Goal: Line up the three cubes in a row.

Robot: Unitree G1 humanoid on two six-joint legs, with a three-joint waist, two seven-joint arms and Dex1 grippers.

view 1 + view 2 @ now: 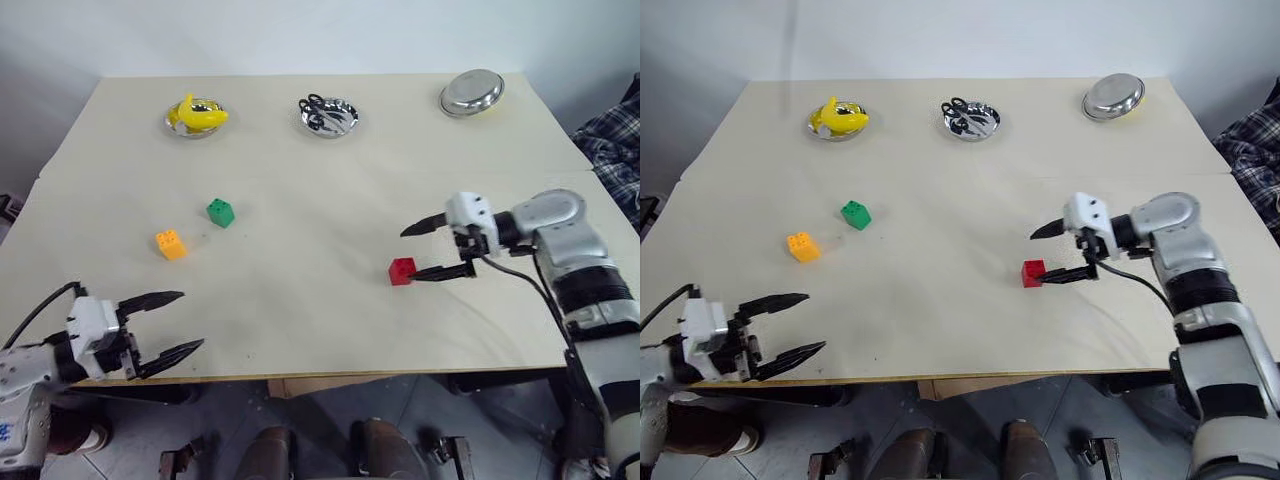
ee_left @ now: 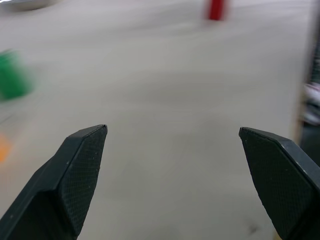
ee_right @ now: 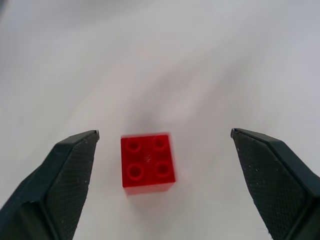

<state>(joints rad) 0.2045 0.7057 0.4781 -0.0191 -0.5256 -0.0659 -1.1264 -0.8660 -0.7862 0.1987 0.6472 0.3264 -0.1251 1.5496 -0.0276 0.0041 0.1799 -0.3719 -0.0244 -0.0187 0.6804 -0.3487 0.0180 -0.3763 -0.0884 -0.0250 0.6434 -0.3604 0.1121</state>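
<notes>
Hovering over the red cube (image 3: 147,161), our right tool (image 1: 439,248) is spread wide, grasping nothing; our left tool (image 1: 168,324) is released too. No readable writing.

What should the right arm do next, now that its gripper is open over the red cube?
Probably lift the right gripper clear of the red cube. Its fingers stand wide with the cube loose between them on the table. The cube sits far from the green cube and orange cube, so the row is not formed; the open left gripper is nearer those two.
</notes>
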